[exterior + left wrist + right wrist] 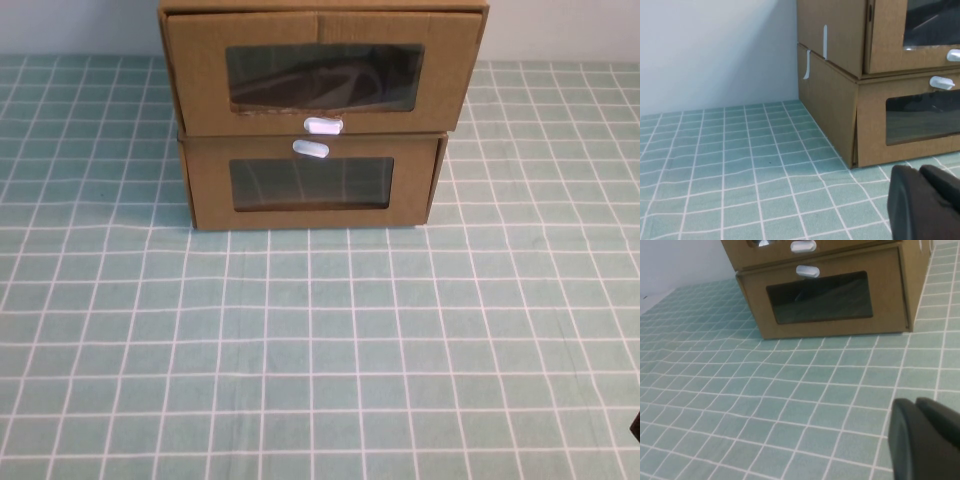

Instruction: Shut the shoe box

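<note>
Teal checked cloth (320,340) with white grid lines covers the table in front of me, wrinkled slightly in the near part. Closest to me, my left gripper (925,202) hangs low over the cloth as a dark rounded shape at the edge of its wrist view, short of the boxes' left front corner; I cannot tell whether its fingers are parted or together. My right gripper (927,437) sits just as low on the other side, aimed toward the boxes' fronts, and its fingers are equally unreadable. Farther back, two brown cardboard drawer boxes stand stacked. On top is the shoe box (322,70), its drawer front closed, about flush with the lower box (312,183), with a white pull tab (323,125) below its clear window. Behind them rises a plain pale wall (715,50).
</note>
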Available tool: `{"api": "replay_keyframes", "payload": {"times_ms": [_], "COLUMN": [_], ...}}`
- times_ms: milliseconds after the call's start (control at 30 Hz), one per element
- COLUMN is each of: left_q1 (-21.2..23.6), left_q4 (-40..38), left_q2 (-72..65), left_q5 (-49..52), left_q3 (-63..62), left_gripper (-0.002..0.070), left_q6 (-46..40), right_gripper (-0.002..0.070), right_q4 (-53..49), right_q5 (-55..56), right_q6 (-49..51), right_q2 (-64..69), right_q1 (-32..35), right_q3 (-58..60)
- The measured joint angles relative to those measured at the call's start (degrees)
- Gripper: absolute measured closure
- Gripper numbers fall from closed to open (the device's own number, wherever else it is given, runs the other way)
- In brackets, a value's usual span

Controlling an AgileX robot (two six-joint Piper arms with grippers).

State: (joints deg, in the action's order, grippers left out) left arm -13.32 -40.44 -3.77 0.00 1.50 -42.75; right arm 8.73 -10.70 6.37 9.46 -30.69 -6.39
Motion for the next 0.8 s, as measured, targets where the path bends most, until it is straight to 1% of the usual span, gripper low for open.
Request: {"api": "replay_keyframes", "payload": {"times_ms": [500, 567, 633, 800], "left_q1": [0.0, 0.0, 0.0, 0.0], "left_q4": [0.0, 0.0, 0.0, 0.0], "left_q2": [0.0, 0.0, 0.0, 0.0], "left_q5": [0.5, 0.5, 0.5, 0.5], "left_q3": [0.0, 0.0, 0.0, 0.0], "left_gripper": [0.068, 0.068, 0.068, 0.068], "left_q6": [0.0, 0.0, 0.0, 0.0], "right_gripper": [0.0687, 0.0687, 0.0687, 0.0687], "right_q4": [0.0, -2.3, -4.3, -6.1], "right_q5": [0.1, 0.1, 0.2, -1.3], "right_q6": [0.0, 0.0, 0.0, -0.1], "right_q2": [0.0, -0.6, -1.1, -2.0], "right_q1": [0.0, 0.5, 4.0, 18.3], "right_q3": [0.0, 0.0, 0.0, 0.0]}}
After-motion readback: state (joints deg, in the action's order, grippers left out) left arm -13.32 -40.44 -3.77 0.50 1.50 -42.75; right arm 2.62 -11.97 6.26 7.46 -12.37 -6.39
